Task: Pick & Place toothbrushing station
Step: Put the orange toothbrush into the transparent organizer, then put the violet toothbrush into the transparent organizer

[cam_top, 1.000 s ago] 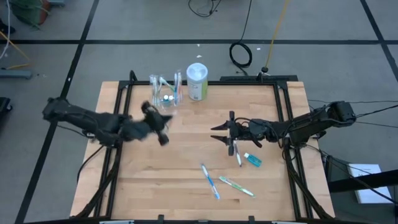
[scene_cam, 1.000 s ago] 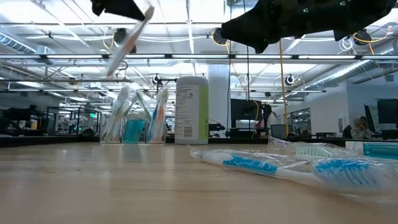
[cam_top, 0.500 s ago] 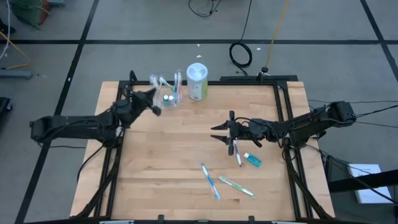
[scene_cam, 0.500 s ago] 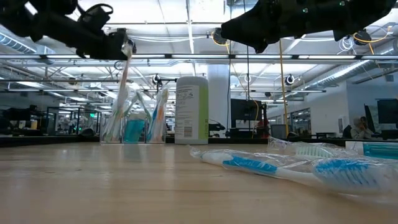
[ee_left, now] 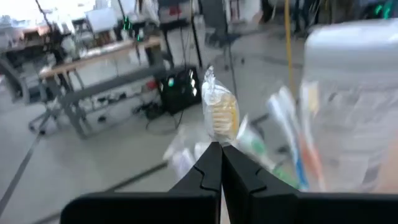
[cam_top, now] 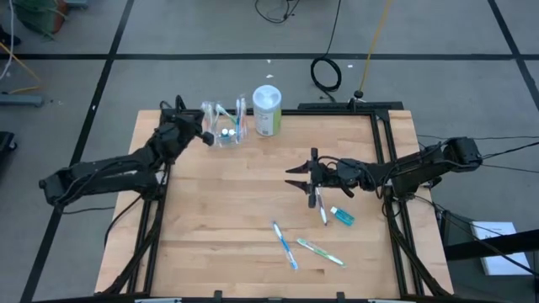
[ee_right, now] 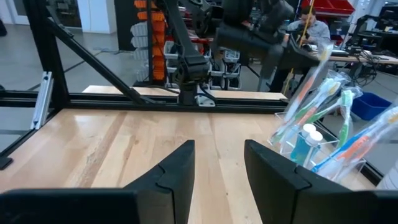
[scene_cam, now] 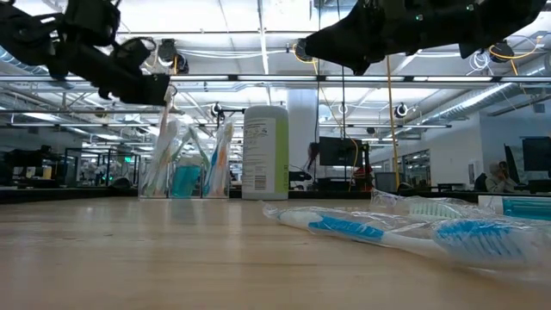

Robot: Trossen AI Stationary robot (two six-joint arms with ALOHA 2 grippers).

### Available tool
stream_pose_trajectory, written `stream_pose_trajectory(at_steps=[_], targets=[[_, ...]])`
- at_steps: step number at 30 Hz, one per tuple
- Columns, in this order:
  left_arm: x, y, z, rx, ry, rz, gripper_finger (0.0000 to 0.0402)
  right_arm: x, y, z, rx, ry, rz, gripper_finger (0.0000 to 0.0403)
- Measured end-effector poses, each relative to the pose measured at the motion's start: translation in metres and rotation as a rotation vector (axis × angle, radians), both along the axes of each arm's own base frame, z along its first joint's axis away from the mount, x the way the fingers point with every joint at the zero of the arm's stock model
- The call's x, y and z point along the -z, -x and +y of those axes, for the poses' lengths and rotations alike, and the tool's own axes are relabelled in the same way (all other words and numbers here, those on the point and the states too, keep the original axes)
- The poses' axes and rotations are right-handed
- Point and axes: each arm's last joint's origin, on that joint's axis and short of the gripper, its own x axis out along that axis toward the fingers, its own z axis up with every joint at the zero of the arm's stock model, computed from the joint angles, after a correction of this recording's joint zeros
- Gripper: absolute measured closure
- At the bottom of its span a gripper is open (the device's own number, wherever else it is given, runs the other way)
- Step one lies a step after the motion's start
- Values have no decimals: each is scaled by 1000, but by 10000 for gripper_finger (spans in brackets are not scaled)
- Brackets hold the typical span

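Note:
A clear plastic cup (cam_top: pixel 226 133) with several toothbrushes and blue tubes stands near the table's far edge. My left gripper (cam_top: pixel 205 135) hovers just left of it, shut on a wrapped toothbrush (scene_cam: pixel 164 120). I cannot tell whether the brush's lower end is inside the cup. My right gripper (cam_top: pixel 290 179) hangs open and empty over the middle of the table. Below and behind it a toothbrush (cam_top: pixel 321 207) and a blue tube (cam_top: pixel 342 216) lie flat. Two more toothbrushes (cam_top: pixel 285 245) (cam_top: pixel 320 252) lie flat toward the near edge. My left gripper pinches the wrapped toothbrush between its two shut fingers (ee_left: pixel 208 165), coming nearly level from the table's left. The wrapped head end (ee_left: pixel 219 109) sticks out past the fingertips. In the low view the brush hangs almost upright below the fingers, over the cup and clear of the table.
A white and green canister (cam_top: pixel 267 110) stands just right of the cup at the far edge. Bare wood lies between the cup and my right gripper, and along the table's left side.
My left gripper has carried the wrapped toothbrush from the left middle of the table toward the far edge and down to the cup. It stayed shut. The brush has swung from a slant to nearly upright.

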Motion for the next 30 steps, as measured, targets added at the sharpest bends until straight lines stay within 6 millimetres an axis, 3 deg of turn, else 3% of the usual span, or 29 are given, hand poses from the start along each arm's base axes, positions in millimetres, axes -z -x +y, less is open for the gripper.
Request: stream_pose_trajectory(at_steps=[10, 19, 30], targets=[[30, -2, 6, -48, 192, 126, 400, 4, 0, 0, -2, 3, 42, 273], [42, -5, 8, -67, 264, 149, 370, 4, 0, 0, -2, 3, 44, 273], [47, -2, 4, -104, 292, 207, 284, 5, 1, 0, 0, -13, 54, 273]])
